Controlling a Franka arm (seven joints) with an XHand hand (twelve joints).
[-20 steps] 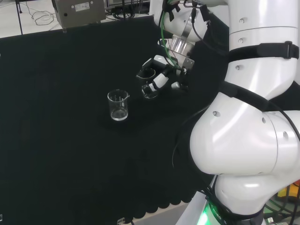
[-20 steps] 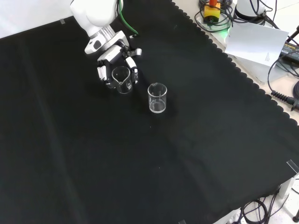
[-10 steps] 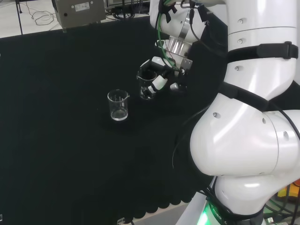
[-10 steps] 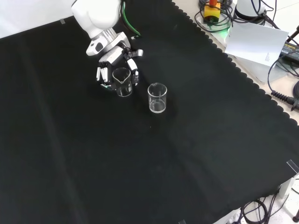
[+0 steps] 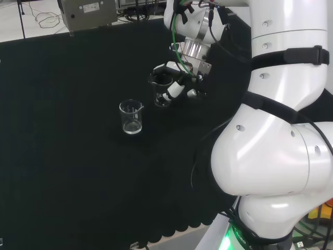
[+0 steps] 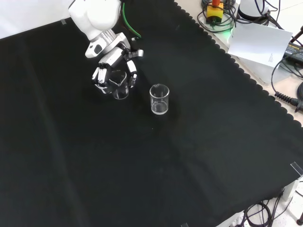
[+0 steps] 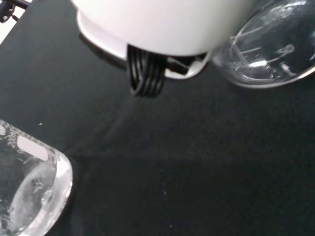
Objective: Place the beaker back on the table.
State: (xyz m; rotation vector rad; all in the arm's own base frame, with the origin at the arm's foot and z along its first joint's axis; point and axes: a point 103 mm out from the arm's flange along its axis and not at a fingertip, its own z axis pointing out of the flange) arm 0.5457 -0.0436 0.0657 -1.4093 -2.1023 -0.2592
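Showing two clear beakers on the black cloth [image 6: 199, 156]: the hand [image 6: 108, 71] is opening its fingers around one beaker [image 6: 120, 86], upright; the second beaker [image 6: 159, 99] is standing apart at its right in the front view.

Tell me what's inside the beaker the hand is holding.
Nothing shows inside the held beaker; it looks clear and empty. The hand has fingers curled round its wall, covering part of it, so its base is hard to check.

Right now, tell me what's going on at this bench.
The arm's hand has its fingers curled round a clear beaker, held upright low over the black cloth; whether it touches down I cannot tell. A second beaker stands free on the cloth, to its right in the front view.
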